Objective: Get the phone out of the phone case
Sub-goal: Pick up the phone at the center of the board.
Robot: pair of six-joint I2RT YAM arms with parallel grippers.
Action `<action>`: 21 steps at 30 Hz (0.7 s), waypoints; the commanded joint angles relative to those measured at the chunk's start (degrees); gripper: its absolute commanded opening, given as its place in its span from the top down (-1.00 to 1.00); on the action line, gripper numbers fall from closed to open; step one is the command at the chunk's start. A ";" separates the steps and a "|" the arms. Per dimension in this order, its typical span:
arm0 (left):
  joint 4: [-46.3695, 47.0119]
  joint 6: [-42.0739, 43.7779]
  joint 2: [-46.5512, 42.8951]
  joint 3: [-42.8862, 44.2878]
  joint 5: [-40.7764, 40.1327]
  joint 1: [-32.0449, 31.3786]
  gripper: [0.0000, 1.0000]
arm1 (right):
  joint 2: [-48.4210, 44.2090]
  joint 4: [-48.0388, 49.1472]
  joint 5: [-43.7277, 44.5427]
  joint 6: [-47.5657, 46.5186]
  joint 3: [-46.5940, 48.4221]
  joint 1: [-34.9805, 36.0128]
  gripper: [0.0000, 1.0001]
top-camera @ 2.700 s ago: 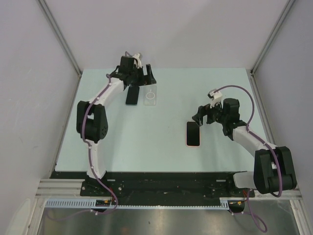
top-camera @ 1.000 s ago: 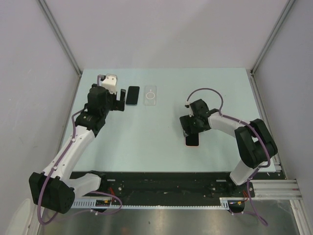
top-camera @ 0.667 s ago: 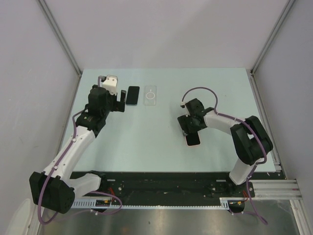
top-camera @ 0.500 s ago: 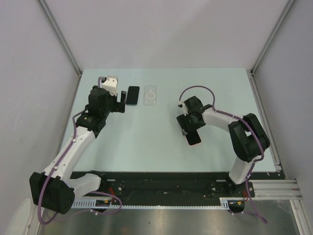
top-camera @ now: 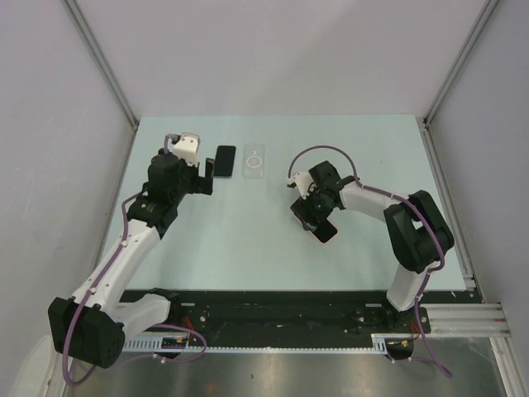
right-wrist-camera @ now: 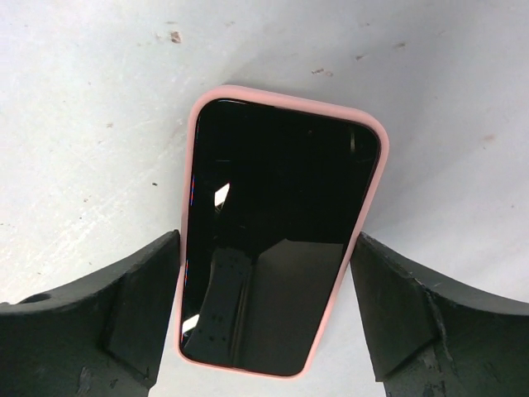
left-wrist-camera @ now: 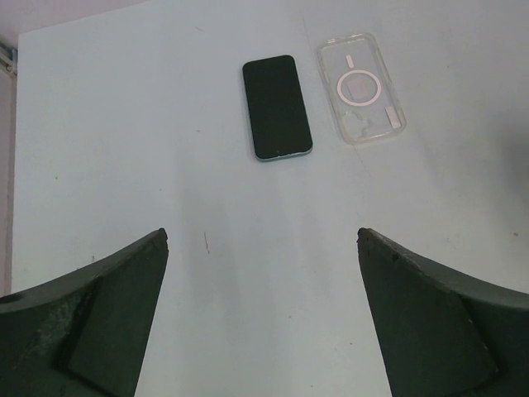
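A black-screened phone in a pink case (top-camera: 325, 232) lies on the pale table, turned at an angle; it fills the right wrist view (right-wrist-camera: 277, 240). My right gripper (top-camera: 317, 220) straddles its long sides, both fingers against the pink rim (right-wrist-camera: 266, 248). My left gripper (top-camera: 207, 171) is open and empty, hovering just short of a bare black phone (top-camera: 224, 160) and a clear case (top-camera: 255, 160). Both show ahead in the left wrist view, the phone (left-wrist-camera: 276, 107) and the clear case (left-wrist-camera: 361, 88), beyond the gripper (left-wrist-camera: 263, 236).
Grey walls with metal posts (top-camera: 99, 62) close in the table on three sides. A black rail (top-camera: 273, 302) runs along the near edge between the arm bases. The right arm's purple cable (top-camera: 318, 153) loops above its wrist.
The left arm pulled back from the black phone and clear case. The right gripper closed round the pink-cased phone, then moved left and turned, the phone turning with it.
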 commanded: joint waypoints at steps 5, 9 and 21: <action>3.37 -0.14 -2.02 -1.19 2.22 0.41 -1.00 | -0.07 -0.33 -1.65 -0.90 2.78 -0.22 -0.82; 3.63 -0.32 -1.84 -1.54 2.39 0.41 -1.00 | 0.81 -2.09 -1.48 1.92 2.70 -0.93 -0.96; 4.42 -0.23 -1.32 -2.07 1.69 0.41 -1.00 | 0.46 -6.14 0.54 5.18 2.26 0.47 -0.92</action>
